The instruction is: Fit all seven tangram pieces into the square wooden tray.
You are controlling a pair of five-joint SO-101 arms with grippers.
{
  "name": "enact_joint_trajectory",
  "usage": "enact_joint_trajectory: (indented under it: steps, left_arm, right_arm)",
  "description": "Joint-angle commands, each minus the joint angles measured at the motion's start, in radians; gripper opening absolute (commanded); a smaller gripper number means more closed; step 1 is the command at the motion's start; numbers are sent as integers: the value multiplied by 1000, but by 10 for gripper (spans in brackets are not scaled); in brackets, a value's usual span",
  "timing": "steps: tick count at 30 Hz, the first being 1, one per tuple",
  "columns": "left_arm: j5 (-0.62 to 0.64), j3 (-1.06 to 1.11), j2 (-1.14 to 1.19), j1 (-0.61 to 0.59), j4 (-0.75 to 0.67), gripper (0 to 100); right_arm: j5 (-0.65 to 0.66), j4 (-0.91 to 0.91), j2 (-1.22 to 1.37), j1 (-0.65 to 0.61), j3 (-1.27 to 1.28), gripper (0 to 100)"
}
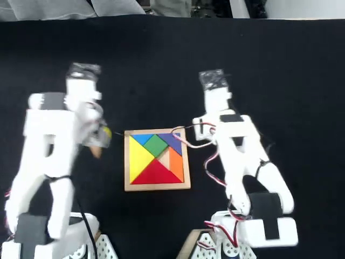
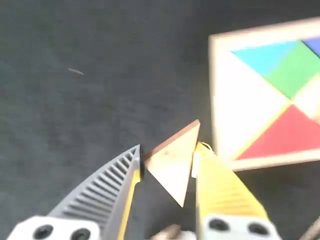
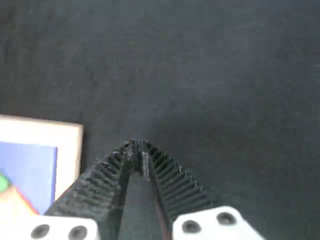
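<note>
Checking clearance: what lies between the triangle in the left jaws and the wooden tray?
Only a strip of bare black table, seen in the left wrist view between the triangle and the tray rim.

The tray (image 1: 157, 186) holds pieces (image 1: 141, 159); a triangle (image 2: 175, 165) is held up in my left jaws just beside it.

I see a matt black cloth table cover (image 1: 161, 59); the square pale wooden tray (image 1: 157, 186) and plain wooden triangle (image 2: 172, 165) look smooth.
</note>
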Motion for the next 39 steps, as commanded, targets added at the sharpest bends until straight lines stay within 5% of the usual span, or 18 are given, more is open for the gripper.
enact_joint_trajectory:
  steps: [1, 8, 17, 31, 39]
  left_arm:
    - [319, 28, -52, 291, -38, 166]
    - [634, 94, -51, 501, -327, 166]
    - [792, 338, -51, 522, -674, 166]
    - [787, 328, 109, 572, -694, 172]
    - [787, 291, 184, 570, -692, 302]
  right_arm:
    - [-23, 0, -64, 44, -73, 11]
    - [-23, 0, -64, 48, -73, 11]
    - [-23, 0, -64, 51, -77, 11]
    - [-23, -2, -64, 49, -77, 11]
    - [-21, -2, -64, 46, -77, 11]
